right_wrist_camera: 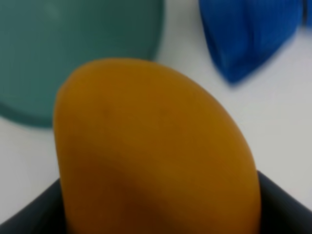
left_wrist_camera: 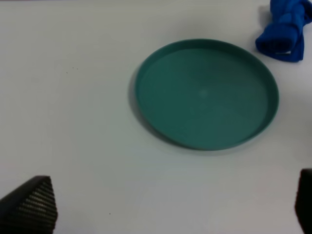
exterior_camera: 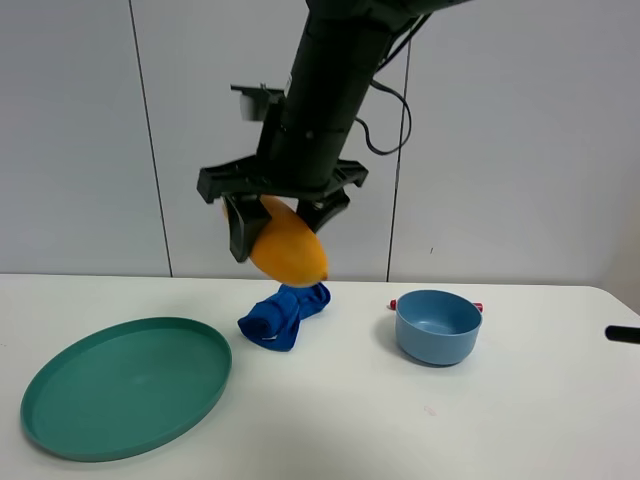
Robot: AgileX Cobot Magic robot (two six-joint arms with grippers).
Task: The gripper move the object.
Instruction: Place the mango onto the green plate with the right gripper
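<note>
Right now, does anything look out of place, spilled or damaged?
Nothing spilled or damaged. The blue cloth lies crumpled between the green plate and blue bowl; the right tool holds the orange fruit above the table.

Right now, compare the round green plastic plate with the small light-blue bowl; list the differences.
The green plate is wide and shallow; the blue bowl is narrower with tall walls. The plate is teal green, the bowl light blue. The plate lies at the left of the exterior view, the bowl at the right. Both sit upright on the white table, and nothing shows inside either.
</note>
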